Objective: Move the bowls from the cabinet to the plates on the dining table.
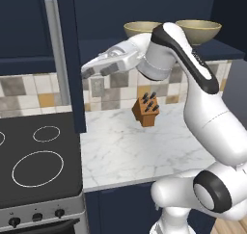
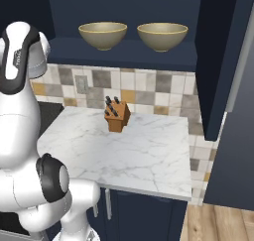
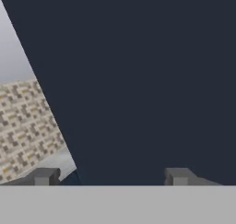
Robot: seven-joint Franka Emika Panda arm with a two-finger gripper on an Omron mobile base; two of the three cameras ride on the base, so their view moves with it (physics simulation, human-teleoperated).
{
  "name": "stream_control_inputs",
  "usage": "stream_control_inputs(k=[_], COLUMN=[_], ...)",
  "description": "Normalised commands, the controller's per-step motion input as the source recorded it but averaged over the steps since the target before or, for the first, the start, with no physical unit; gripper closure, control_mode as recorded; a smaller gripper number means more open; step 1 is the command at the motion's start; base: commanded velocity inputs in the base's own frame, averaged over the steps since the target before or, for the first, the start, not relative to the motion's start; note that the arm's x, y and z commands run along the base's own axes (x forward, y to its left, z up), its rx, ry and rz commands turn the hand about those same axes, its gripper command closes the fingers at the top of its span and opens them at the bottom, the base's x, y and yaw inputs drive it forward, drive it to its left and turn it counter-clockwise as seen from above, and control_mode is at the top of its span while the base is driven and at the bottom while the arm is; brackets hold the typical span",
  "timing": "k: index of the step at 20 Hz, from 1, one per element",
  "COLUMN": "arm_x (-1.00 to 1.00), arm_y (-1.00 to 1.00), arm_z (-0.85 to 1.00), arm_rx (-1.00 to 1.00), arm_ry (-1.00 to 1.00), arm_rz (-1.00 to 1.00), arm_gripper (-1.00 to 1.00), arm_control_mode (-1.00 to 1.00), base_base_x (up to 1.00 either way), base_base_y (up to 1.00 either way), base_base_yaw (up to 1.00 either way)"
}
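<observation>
Two beige bowls stand side by side on the open cabinet's shelf (image 2: pixel 124 52): the left bowl (image 2: pixel 102 34) (image 1: pixel 140 29) and the right bowl (image 2: pixel 162 35) (image 1: pixel 198 31). My gripper (image 1: pixel 99 70) is open and holds nothing. It sits below and left of the bowls and points left at the swung-out navy cabinet door (image 1: pixel 73 59). In the hand view the gripper (image 3: pixel 110 177) faces that dark door panel (image 3: pixel 138 80) close up, both fingertips (image 3: pixel 44 176) spread wide. The plates and the dining table are out of view.
A wooden knife block (image 1: pixel 146 110) (image 2: pixel 117 117) stands at the back of the small marble counter (image 2: pixel 129 150). A black stove top (image 1: pixel 38 165) lies to the left. The cabinet's right door (image 2: pixel 218 61) hangs open. Behind the counter runs a tiled backsplash (image 3: pixel 23 121).
</observation>
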Motion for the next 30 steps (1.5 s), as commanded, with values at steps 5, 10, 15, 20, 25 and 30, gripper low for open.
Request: stream_control_inputs(k=[5,10,15,20,25,30], arm_x=[-0.05,-0.24,-0.36,-0.18,-0.07,0.00], arm_y=[-0.05,-0.19,-0.28,-0.33,-0.37,-0.29], arm_z=[0.00,0.00,0.00,0.00,0.00,0.00], arm_rx=[0.00,0.00,0.00,-0.02,-0.01,-0.03], arm_ry=[0.00,0.00,-0.03,0.00,0.00,0.00], arm_rz=[-0.02,-0.03,-0.02,-0.13,-0.15,-0.24], arm_gripper=[-1.00,-1.00,-1.00,-1.00,-1.00,-1.00], arm_control_mode=[-1.00,-1.00,-1.00,-1.00,-1.00,-1.00], base_base_x=[0.00,0.00,0.00,0.00,0.00,0.00], base_base_y=[0.00,0.00,0.00,0.00,0.00,0.00], base_base_yaw=[0.00,0.00,0.00,0.00,0.00,0.00])
